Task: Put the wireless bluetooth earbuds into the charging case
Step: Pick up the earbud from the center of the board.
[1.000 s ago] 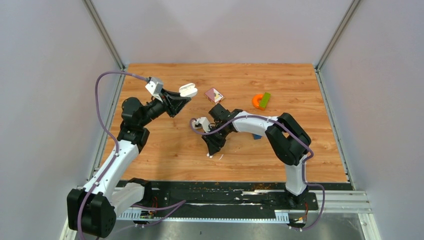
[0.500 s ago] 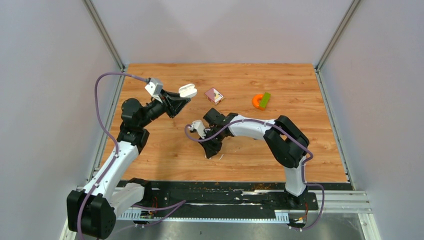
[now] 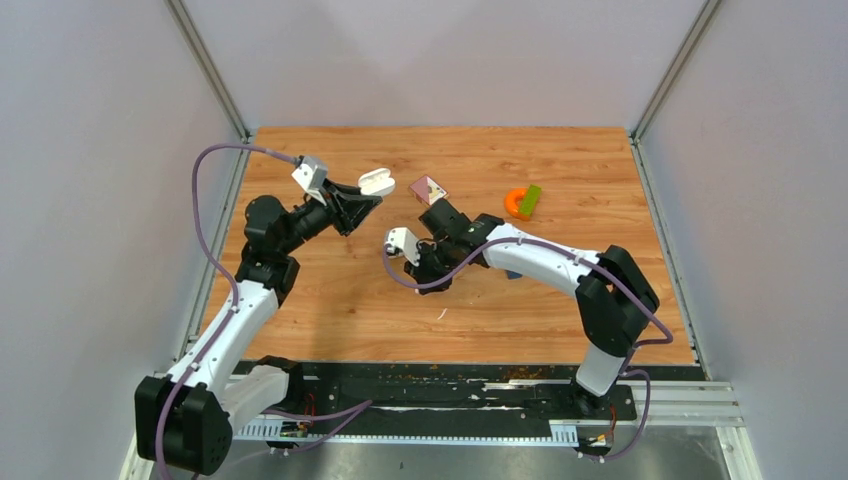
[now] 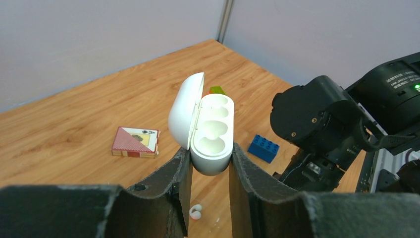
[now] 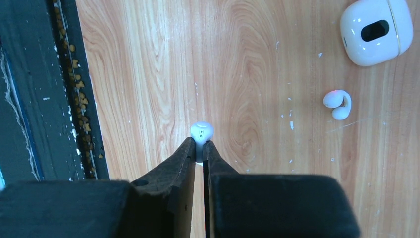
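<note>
My left arm [image 3: 235, 310] climbs from its base at the near left corner and folds at the elbow close to the left edge of the table [image 3: 330, 320]. From there the forearm turns toward the middle, so my left gripper [image 4: 210, 152] hangs raised above the wood with its fingers aimed right and away from me. Those fingers press in on the lower part of the charging case [image 4: 213, 124], one on each side. The case stands up out of them with its lid swung open to the left in the wrist view, and both sockets are bare and face the camera. My right arm [image 3: 545, 262] reaches from its base at the near right in a long sweep leftward over the table, then bends at the wrist near the middle so that my right gripper [image 5: 199, 143] points down at the boards. Its two fingers are drawn almost together, with only a thin slit between them, and they pinch an earbud [image 5: 202, 131] at their very tips; how far it sits above the wood I cannot tell. The other earbud [image 5: 338, 104] lies loose on the table, apart from those fingers, and just beyond it rests a white rounded object [image 5: 376, 32] with a dark oval mark. Past the held case, a card box [image 4: 135, 142] and a blue brick [image 4: 264, 148] lie on the wood
</note>
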Motion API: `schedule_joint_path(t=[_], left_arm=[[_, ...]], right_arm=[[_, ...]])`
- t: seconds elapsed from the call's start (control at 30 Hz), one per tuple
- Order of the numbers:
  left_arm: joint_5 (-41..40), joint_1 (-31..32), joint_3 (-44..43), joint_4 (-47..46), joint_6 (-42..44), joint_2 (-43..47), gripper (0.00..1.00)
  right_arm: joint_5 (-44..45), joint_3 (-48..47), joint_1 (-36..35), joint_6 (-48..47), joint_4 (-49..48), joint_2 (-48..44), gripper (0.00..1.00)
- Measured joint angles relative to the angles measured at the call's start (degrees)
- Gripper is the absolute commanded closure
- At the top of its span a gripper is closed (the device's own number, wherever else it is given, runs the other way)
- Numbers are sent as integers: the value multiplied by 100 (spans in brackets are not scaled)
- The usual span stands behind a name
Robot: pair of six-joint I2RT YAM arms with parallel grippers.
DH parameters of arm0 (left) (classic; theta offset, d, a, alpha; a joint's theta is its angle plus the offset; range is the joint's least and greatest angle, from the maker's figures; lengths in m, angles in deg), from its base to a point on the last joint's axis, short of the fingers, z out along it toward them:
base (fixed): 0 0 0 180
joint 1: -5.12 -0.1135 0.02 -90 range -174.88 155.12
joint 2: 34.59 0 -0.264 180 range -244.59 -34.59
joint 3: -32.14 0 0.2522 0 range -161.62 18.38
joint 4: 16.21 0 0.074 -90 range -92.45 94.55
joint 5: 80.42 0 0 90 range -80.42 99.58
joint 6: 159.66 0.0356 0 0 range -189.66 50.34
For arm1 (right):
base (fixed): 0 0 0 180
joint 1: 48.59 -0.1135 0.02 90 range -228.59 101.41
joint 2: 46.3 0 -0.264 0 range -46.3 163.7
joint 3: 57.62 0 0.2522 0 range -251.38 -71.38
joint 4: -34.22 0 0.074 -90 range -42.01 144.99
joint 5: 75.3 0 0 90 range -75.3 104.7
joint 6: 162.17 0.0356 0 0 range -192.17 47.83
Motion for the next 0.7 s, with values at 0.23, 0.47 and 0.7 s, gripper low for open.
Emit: schedule_joint_path(t=[0.23, 0.47, 0.7], left_arm=[[389, -4, 2, 105, 369, -92, 100], [1320, 28, 326, 232, 1292, -184, 100], [1692, 490, 691, 326, 2197, -302, 100]], right_arm=[[13, -380, 151, -988, 1067, -140, 91], [-133, -2074, 393, -2723, 2977, -658, 91], [-450, -2752, 422, -3141, 3886, -1235, 89]])
